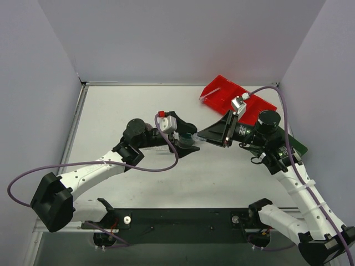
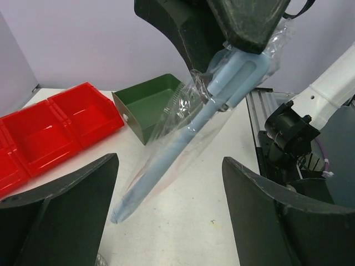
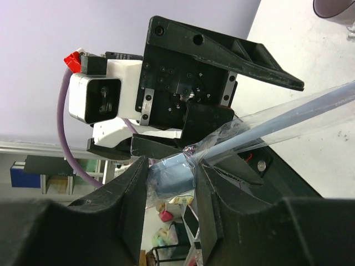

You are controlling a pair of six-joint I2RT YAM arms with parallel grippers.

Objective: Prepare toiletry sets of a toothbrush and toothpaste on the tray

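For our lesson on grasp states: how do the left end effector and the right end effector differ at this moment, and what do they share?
The left end effector is open, fingers wide apart; the right end effector is shut. The left end effector holds nothing; the right end effector clamps one end of the wrapped toothbrush, which hangs between the left one's fingers. Both are dark, two-fingered, and face each other above the table.

Overhead from behind, wrist views close, facing each other, sharing the toothbrush (image 2: 183, 138)
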